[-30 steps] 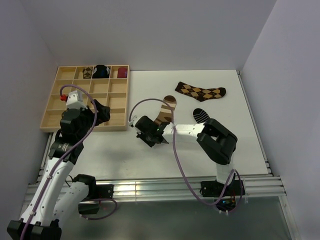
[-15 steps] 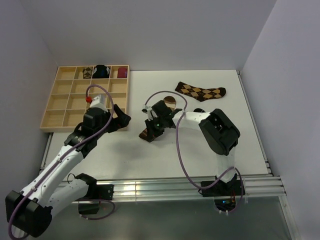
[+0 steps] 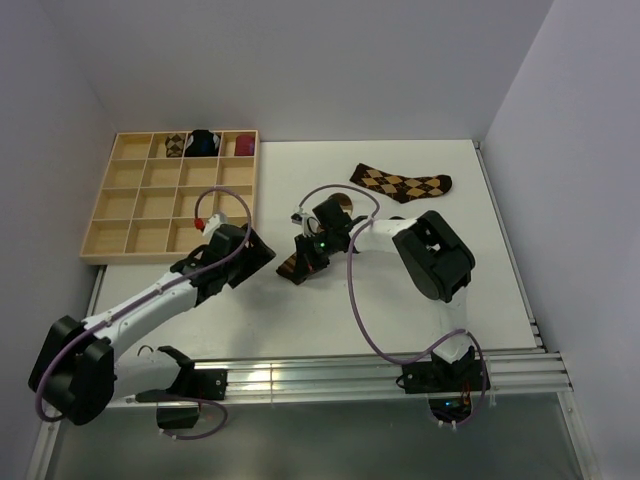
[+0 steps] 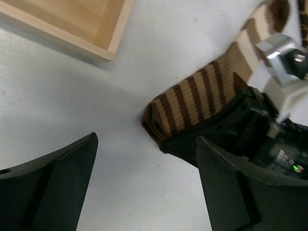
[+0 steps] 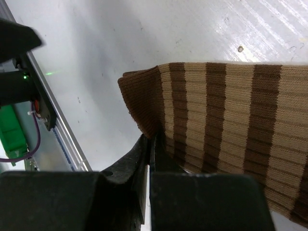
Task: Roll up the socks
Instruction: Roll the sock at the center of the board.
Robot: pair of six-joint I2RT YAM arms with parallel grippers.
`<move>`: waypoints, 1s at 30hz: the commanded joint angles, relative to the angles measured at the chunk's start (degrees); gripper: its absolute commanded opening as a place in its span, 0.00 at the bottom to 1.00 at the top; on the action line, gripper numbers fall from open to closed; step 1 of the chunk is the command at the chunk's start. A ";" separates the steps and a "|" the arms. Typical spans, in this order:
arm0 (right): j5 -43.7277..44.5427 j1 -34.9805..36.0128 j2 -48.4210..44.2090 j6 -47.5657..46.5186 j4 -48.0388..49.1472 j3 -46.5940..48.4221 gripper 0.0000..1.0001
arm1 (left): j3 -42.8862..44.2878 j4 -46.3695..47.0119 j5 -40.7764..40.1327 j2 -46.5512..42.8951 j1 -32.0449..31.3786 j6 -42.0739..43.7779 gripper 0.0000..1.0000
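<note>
the right tool (image 5: 151, 144) clamps the folded end of the striped sock (image 5: 226, 115), likely to start rolling; the left tool (image 4: 144, 163), spread apart, faces it to assist.

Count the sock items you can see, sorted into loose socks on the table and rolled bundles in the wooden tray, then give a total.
Loose socks on the table: 2 (striped sock, argyle sock)
Rolled bundles in the wooden tray: 3 (argyle bundle, black-and-blue bundle, maroon bundle)
Total: 5, not counting anything hidden beneath the right arm.
</note>
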 commanded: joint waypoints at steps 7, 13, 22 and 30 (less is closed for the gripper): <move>-1.18 0.14 1.59 0.26 1.80 0.04 0.00 | 4.86 1.30 -3.94 11.25 -1.83 -10.40 0.76; -1.00 0.14 1.68 0.17 2.24 -0.05 0.00 | 7.85 0.60 -4.11 15.64 -2.36 -11.55 0.68; -0.56 0.14 1.32 0.25 3.12 -0.75 0.00 | 10.41 -1.52 -3.59 20.83 -4.12 -12.95 0.58; -0.30 0.05 1.15 0.17 3.64 -1.19 0.00 | 10.40 -1.52 -2.44 22.95 -4.29 -13.74 0.51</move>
